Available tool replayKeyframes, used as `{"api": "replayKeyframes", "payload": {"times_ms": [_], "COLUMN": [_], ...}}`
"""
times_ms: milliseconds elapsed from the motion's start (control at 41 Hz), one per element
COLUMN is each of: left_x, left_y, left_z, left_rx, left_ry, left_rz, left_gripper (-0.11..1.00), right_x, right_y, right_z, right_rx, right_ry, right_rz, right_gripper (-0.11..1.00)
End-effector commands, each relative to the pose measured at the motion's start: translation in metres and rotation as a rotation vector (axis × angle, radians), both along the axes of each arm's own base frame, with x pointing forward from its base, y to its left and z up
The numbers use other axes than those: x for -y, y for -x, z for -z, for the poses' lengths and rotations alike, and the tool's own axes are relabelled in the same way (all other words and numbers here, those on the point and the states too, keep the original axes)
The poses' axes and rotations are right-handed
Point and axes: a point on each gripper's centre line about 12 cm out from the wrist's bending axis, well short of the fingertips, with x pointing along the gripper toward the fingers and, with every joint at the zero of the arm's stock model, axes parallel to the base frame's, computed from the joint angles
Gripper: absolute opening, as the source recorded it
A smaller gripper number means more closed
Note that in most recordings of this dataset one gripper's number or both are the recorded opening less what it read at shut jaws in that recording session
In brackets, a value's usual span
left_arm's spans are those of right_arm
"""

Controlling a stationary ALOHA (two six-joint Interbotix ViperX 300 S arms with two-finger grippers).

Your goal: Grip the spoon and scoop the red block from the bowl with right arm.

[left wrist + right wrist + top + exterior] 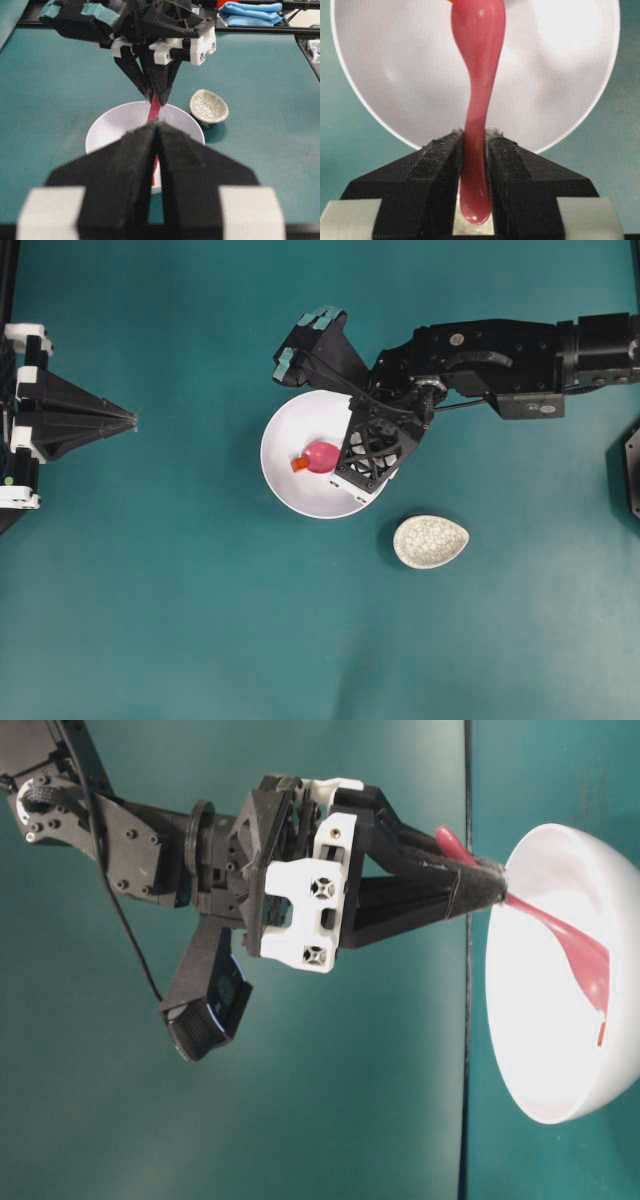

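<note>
One tool active: right tool (pixel 474 150) clamped on spoon (pixel 477 75) handle, scoop against red block (pixel 299 465) inside bowl (pixel 285 490), mid-tabletop. Left tool (pixel 159 150) closed, empty. Risk: block skids ahead of scoop; handle pivots between pads.

magenta-pink spoon (pixel 322 456), red-orange block (pixel 300 465), white bowl (pixel 285 440), crackled beige dish (pixel 430 541)
</note>
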Motion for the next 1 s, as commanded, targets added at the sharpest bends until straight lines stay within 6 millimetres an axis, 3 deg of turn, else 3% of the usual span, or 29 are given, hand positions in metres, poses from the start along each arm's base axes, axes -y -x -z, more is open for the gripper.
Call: {"api": "replayKeyframes", "payload": {"times_ms": [0,634,976], "left_x": [0.001,0.001,0.001], "left_y": [-0.002,-0.001,-0.001], "left_z": [-0.004,-0.002,-0.002], "left_rx": [0.012,0.009,0.009], "left_ry": [-0.003,-0.005,-0.005], "left_rz": [0.004,0.004,0.004], "left_gripper": [0.0,0.0,0.0], "right_x": [0.002,-0.001,0.0], "right_y": [-0.007,-0.013,-0.014], "right_z": [-0.017,-0.02,-0.031], "right_rx": [0.069,0.118,0.174], "right_ry": [0.0,-0.033,-0.03], "right_rz": [0.01,0.034,0.043], "right_gripper": [0.22,0.22,0.22]}}
